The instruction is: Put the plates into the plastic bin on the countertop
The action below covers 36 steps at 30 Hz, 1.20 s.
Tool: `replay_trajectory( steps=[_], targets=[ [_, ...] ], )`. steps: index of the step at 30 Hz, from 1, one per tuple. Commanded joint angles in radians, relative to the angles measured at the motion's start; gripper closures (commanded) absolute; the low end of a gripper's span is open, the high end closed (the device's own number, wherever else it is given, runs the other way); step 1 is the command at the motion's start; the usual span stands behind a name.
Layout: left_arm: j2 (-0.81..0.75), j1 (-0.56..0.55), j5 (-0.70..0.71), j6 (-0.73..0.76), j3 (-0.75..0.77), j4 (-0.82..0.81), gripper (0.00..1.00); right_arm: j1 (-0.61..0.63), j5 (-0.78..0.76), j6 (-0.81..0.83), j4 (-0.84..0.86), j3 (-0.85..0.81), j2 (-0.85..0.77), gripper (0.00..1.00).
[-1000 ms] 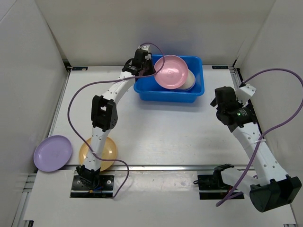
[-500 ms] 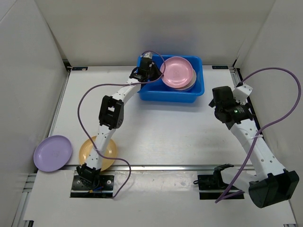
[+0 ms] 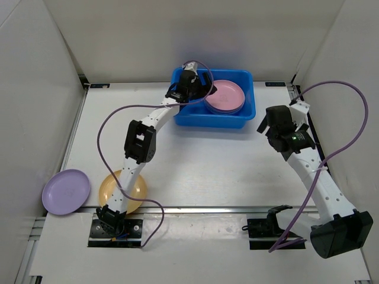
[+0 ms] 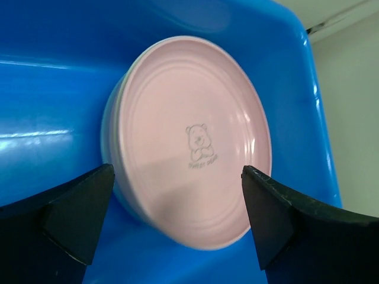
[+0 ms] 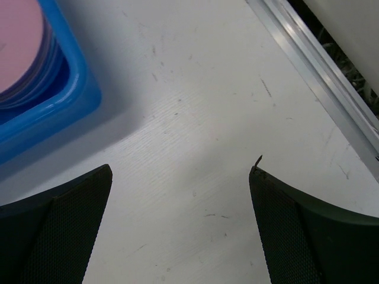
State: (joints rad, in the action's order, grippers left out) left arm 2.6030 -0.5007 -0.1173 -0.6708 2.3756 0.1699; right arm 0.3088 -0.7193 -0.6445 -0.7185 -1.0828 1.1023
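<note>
Pink round plastic plate (image 3: 225, 94) is lying stacked in the far blue rectangular plastic bin (image 3: 237, 120); left gripper (image 4: 176, 177) and right gripper (image 5: 180, 171) are gaping empty; lilac round plate (image 3: 66, 191) and orange-yellow round plate (image 3: 137, 188) are waiting near left

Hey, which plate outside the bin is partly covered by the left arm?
The orange-yellow plate, near the base of the left arm: the arm crosses over it. The lilac plate further left lies fully in view.
</note>
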Motion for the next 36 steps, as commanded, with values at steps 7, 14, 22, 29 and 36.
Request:
replay_trajectory(
  steps=[7, 14, 22, 29, 36],
  targets=[
    [-0.688, 0.007, 0.267, 0.207, -0.461, 0.207, 0.01, 0.026, 0.565, 0.338, 0.304, 0.003, 0.050, 0.01],
    [-1.314, 0.039, 0.534, 0.094, -1.105, 0.400, 0.01, 0.274, 0.816, 0.442, 0.393, -0.054, 0.258, 0.01],
    [-1.744, 0.068, 0.709, -0.188, -1.207, 0.879, 0.01, 0.629, 0.900, 0.473, 0.547, -0.212, 0.585, 0.04],
    [-1.891, 0.068, 0.748, -0.277, -1.205, 1.100, 0.01, 0.765, 0.951, 0.464, 0.590, -0.434, 0.925, 0.14],
    [-1.922, 0.068, 0.777, -0.251, -1.173, 1.168, 0.01, 0.839, 0.868, 0.436, 0.556, -0.657, 1.149, 0.37]
  ],
)
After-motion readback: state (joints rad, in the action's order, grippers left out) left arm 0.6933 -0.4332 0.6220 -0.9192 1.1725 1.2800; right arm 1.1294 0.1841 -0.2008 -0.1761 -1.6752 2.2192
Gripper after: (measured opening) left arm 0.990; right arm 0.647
